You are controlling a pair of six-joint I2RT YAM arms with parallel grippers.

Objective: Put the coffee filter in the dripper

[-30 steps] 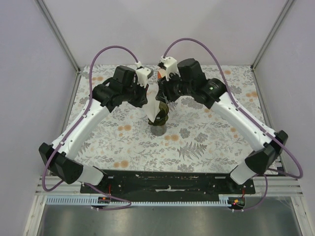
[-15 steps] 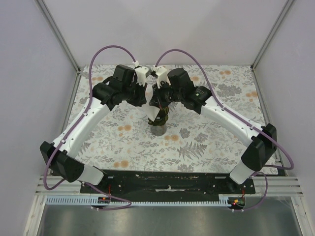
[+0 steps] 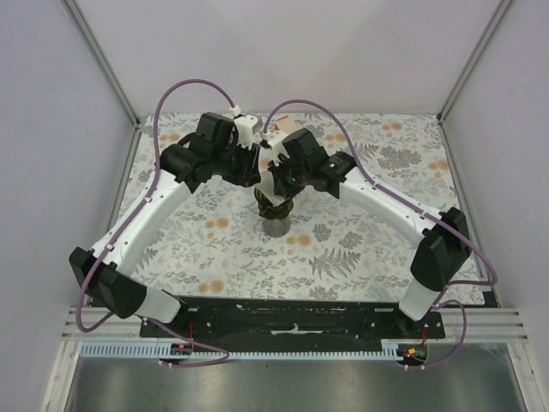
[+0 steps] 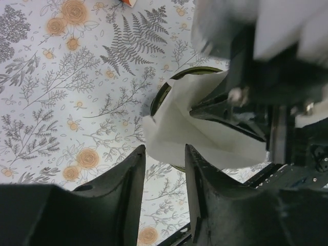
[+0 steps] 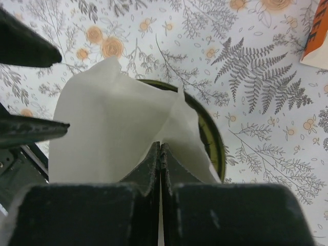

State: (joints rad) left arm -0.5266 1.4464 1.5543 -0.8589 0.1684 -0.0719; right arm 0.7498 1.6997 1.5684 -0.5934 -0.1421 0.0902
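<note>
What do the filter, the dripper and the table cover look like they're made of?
Coffee filter: thin matte white paper, going by its soft creases and folds. Dripper: the dark green rim and body show, smooth with a slight sheen; plastic or glazed ceramic, can't tell. Table cover: matte floral-printed sheet, probably cloth or paper.

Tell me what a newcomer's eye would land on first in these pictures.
The white coffee filter stands out, crumpled and upright over the dark green dripper in the middle of the flowered table. The right gripper has its jaws shut on a fold of it, while the left gripper hovers at its edge with jaws apart. An orange pack peeks in at the corner of the right wrist view.
</note>
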